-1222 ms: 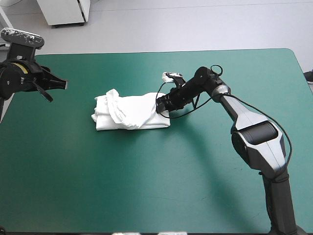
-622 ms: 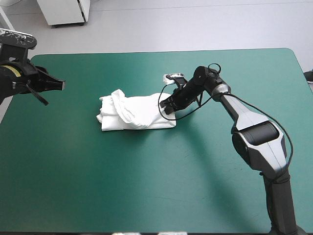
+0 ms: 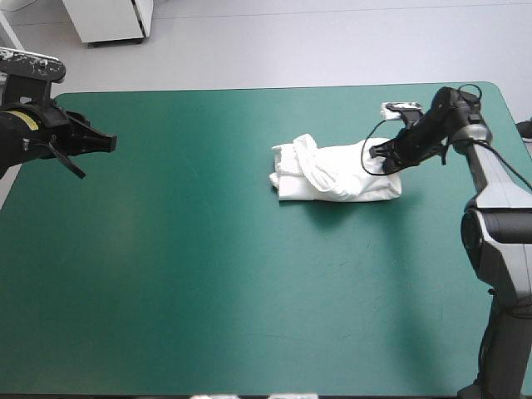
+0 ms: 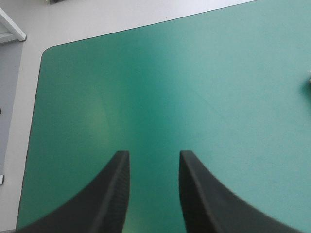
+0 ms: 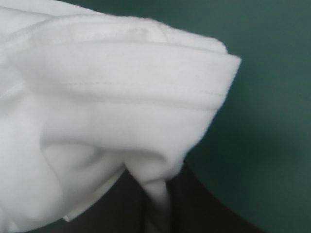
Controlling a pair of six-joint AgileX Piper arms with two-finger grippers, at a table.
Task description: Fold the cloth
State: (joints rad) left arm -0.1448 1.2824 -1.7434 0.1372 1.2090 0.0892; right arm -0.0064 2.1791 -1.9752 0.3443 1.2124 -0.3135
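Right end effector pinching one folded T-shirt; left end effector parted, empty

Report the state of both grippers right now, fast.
Left gripper: open, holding nothing, above the teal-green table cover.
Right gripper: shut on the white short-sleeved T-shirt, folded into a bundle.

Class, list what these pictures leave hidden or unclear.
Right wrist view: the T-shirt overruns the edges, so its outline is cut off.
High view: tips of the right gripper are lost in the T-shirt's end; the top layer hides lower folds.
Left wrist view: a pale sliver, cut by the edge, too small to identify.
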